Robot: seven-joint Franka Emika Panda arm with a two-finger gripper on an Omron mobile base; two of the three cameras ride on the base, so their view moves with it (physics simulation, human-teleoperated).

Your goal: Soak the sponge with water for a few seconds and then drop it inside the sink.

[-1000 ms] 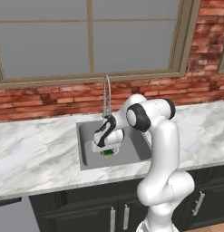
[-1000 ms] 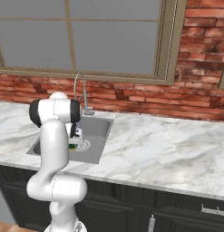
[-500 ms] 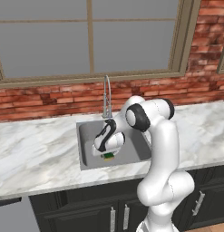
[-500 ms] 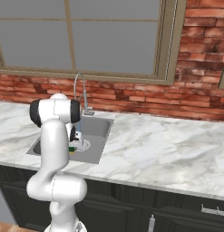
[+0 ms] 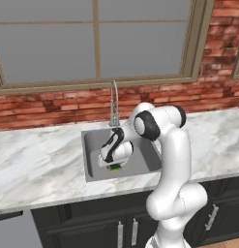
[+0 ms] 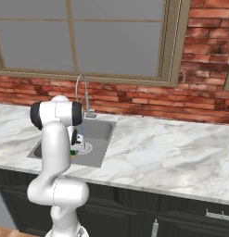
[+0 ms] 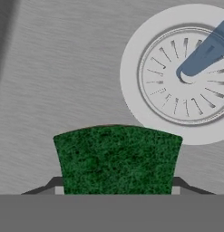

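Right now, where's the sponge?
In the hand view, the sponge sits clamped in the jaws, low over the sink floor, beside the drain, clear of the water.

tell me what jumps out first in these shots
The white arm bends down into the grey sink set in the marble counter, below a brick wall and a window. Its tool is shut on a green sponge, held low over the basin floor. Beside it, a pale-blue stream of water hits the round silver drain.
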